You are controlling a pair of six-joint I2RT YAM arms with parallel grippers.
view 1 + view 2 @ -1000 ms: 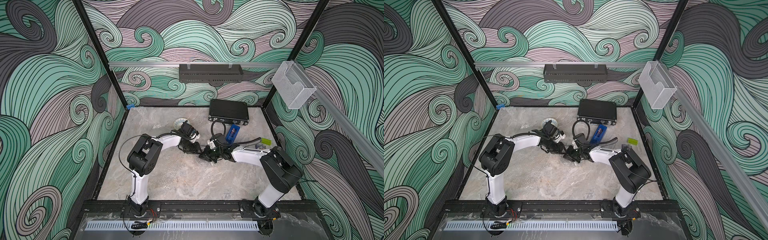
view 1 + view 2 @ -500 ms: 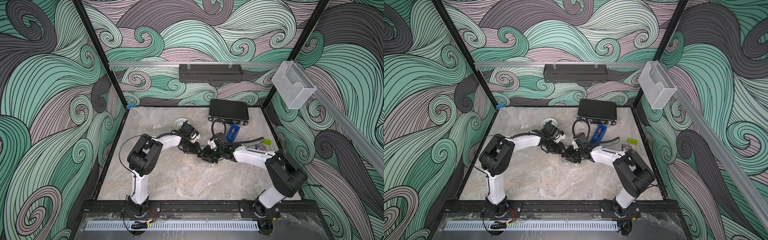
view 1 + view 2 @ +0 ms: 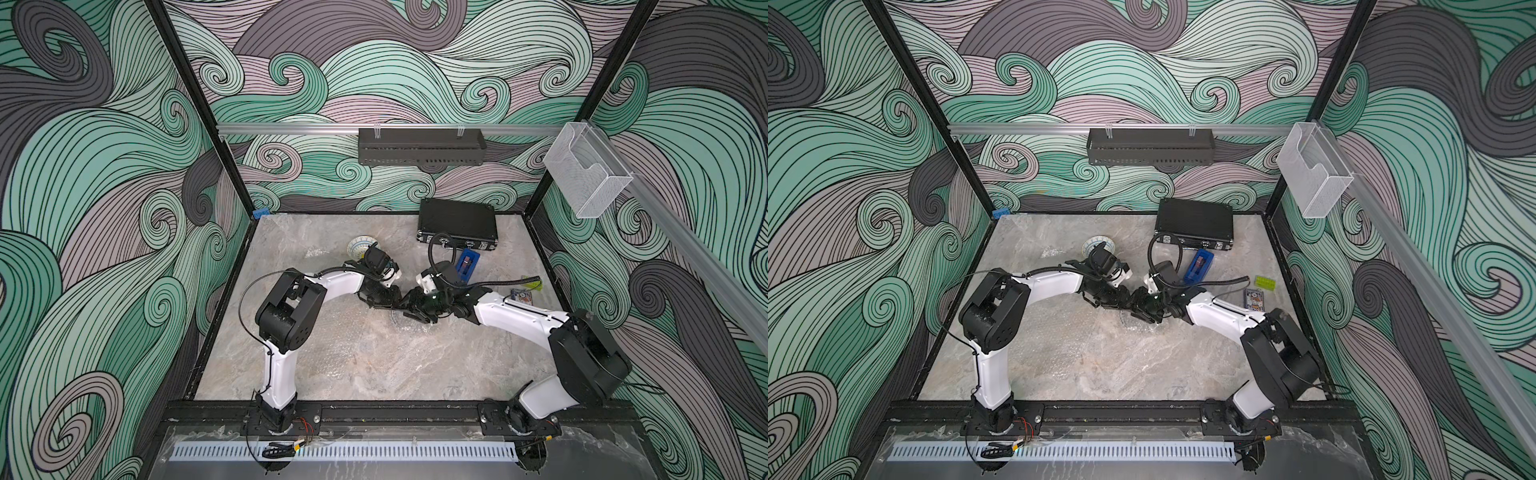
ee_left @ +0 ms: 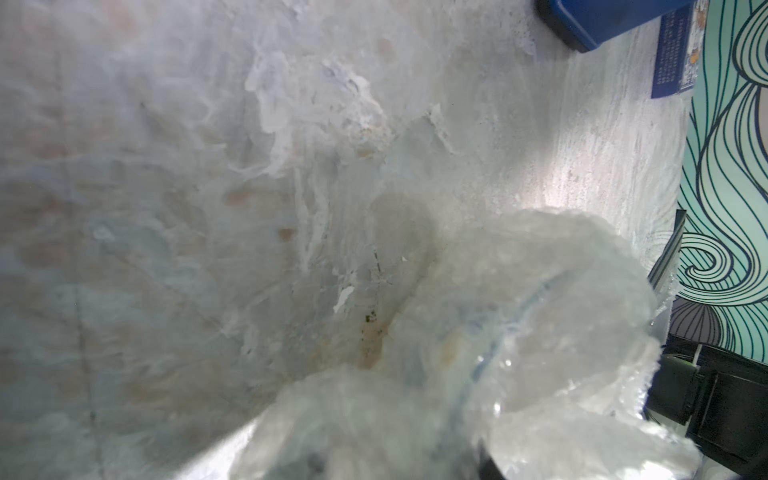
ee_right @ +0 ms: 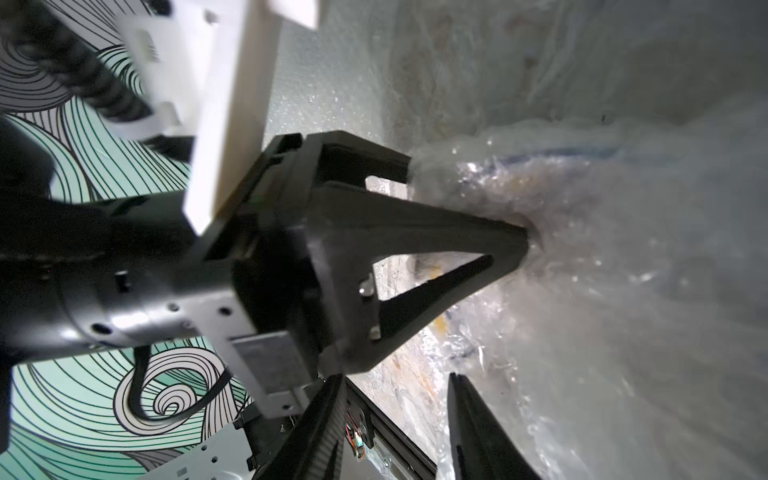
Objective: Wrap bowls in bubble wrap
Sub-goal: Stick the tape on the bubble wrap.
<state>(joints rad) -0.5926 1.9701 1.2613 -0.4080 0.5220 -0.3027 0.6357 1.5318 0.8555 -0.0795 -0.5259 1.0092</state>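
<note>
1. Both arms reach in to about the middle of the bench [image 3: 374,374]. Their black grippers meet there nose to nose over a crinkly bundle.
2. The bundle is the bubble wrap [image 5: 615,266] gathered around the blue-rimmed bowl [image 4: 505,316]. In the left wrist view only a blue arc of rim shows through the clear plastic, so I cannot make out its pattern.
3. The left gripper [image 5: 467,205] is closed partway, its fingertips [image 5: 513,239] sunk into the bunched plastic with a wad of it pinched between them. It has hold of the wrap. Whether the bowl's rim is also caught between the jaws I cannot tell.
4. The right gripper [image 5: 397,376] stands just beside the bundle with its two fingers plainly apart. There is a clear gap between them and nothing clamped in it.
5. A flat sheet [image 5: 332,95] of the same dotted plastic lies on the bench under and around the bundle.
6. The pale bowl [image 3: 360,246] sits bare and upright toward the far left part of the bench. It is just behind the left arm's wrist and apart from the bundle.
7. A black case [image 3: 457,224] lies along the far edge near the far right corner, with a blue box [image 3: 468,266] just in front of it.
8. A card pack [image 3: 521,296] and a small green piece [image 3: 533,284] lie near the right edge.
</note>
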